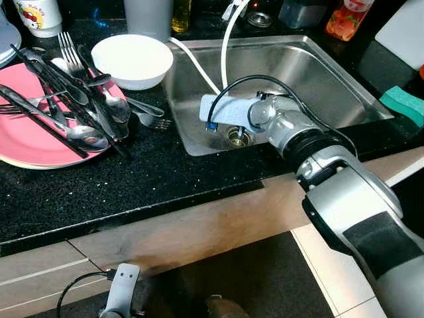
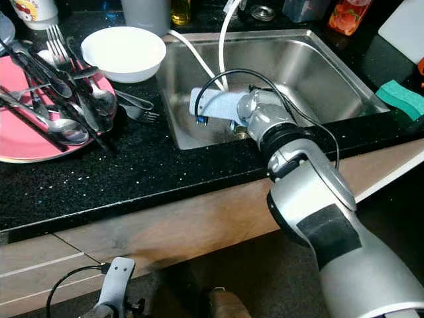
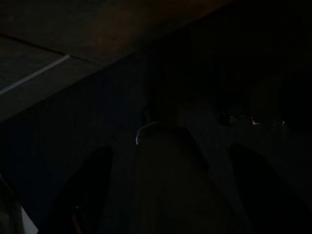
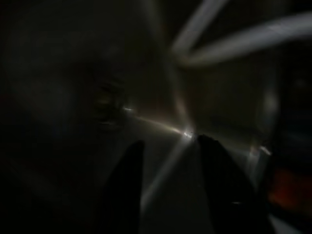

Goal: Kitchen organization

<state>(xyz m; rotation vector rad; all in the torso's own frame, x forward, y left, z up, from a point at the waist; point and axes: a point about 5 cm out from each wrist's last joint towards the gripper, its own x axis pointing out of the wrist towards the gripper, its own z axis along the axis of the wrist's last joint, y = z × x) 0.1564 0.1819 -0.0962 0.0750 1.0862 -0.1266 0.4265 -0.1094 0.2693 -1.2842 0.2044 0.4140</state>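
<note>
My right arm reaches over the counter edge into the steel sink, its wrist above the drain. In the right wrist view my right gripper stands open over the dim sink floor, with nothing between its two dark fingers. On the black counter at the left, a pink plate carries a heap of several forks and spoons. An empty white bowl sits beside it. My left arm hangs idle low by the cabinet front.
Two white hoses run down into the sink. A green sponge lies on the counter to the right. A mug, a grey cup and bottles stand along the back. One loose fork lies by the sink's left rim.
</note>
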